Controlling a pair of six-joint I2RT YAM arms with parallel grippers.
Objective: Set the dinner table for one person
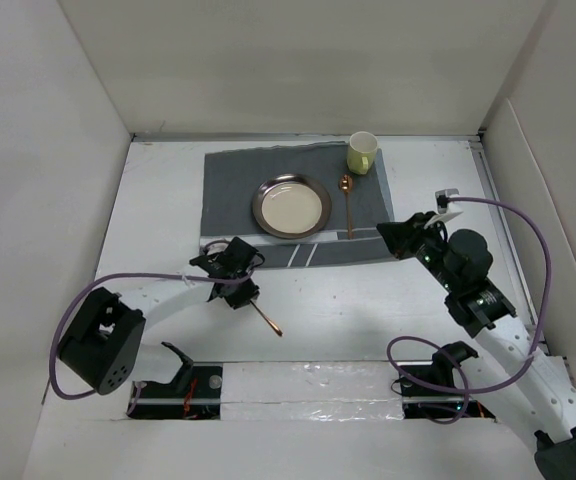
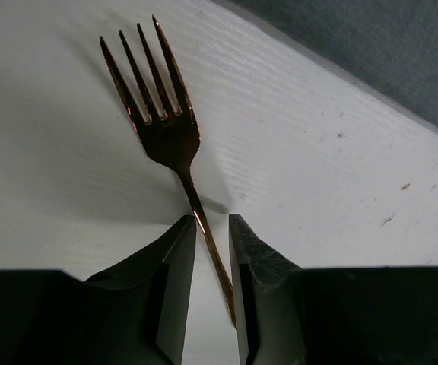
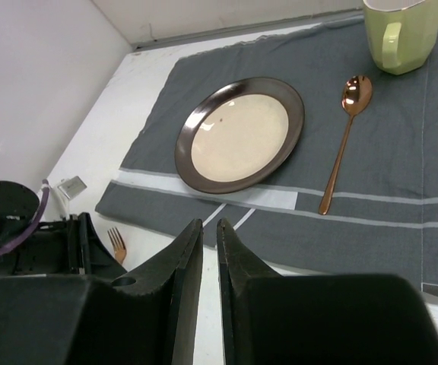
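A copper fork (image 2: 169, 137) lies over the white dinner table (image 2: 318, 152) with its handle between the fingers of my left gripper (image 2: 212, 220), which is closing on it. From above, the handle (image 1: 268, 320) sticks out from the left gripper (image 1: 240, 293), away from the grey placemat (image 1: 368, 245). A brown-rimmed plate (image 1: 291, 205), a copper spoon (image 1: 347, 205) and a pale green mug (image 1: 361, 152) rest on the placemat. My right gripper (image 1: 388, 238) is shut and empty over the mat's near right corner.
In the right wrist view my right gripper (image 3: 210, 224) hovers before the placemat (image 3: 371, 220); the plate (image 3: 238, 137), spoon (image 3: 341, 144), mug (image 3: 398, 30) and fork tines (image 3: 117, 245) show. White walls (image 1: 48, 150) enclose the table on three sides.
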